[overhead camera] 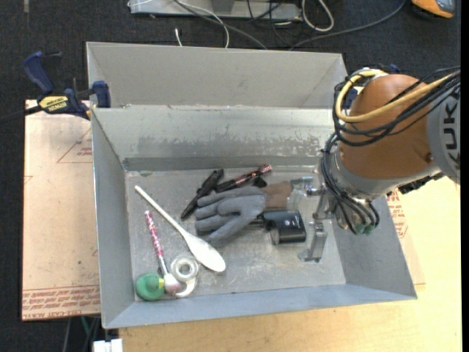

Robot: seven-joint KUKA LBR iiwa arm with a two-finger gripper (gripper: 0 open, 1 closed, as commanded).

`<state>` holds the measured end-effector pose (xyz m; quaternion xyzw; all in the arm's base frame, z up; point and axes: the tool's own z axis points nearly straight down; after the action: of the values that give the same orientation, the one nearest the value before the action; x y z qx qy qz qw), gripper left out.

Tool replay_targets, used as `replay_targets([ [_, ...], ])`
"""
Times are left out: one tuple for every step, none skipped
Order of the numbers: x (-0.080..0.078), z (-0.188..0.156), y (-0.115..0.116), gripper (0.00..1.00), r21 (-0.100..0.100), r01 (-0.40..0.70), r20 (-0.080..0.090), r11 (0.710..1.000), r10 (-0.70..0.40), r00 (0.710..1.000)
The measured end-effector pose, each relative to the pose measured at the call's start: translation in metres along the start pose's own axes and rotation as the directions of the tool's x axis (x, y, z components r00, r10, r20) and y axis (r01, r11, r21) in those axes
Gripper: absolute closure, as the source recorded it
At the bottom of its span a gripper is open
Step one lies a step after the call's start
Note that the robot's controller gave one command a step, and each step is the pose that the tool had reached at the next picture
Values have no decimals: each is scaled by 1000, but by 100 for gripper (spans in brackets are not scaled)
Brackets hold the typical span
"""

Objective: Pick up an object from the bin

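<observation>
Green ball (149, 287) and tape roll (183, 270) are lying lower left in the grey bin (220, 134), which is sitting on a light wooden table top and cardboard. My gripper (314, 240) is hanging centre right, just beside a small black block (287, 228) by a grey glove (231, 215); whether it is spread I cannot tell.

Bright, even light is falling on the grey bin (220, 123) from above. The orange cover (388, 134) is shining a little on top. Soft, small shadows are lying under the glove (231, 215).

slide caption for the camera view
Pincer low on the right of the bin, beside a black object and grey glove
</observation>
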<state>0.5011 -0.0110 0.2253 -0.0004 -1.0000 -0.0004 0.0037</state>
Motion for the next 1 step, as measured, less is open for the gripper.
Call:
replay_targets([
  [-1, -4, 0, 0, 0, 1, 8, 1000, -1, 1000],
])
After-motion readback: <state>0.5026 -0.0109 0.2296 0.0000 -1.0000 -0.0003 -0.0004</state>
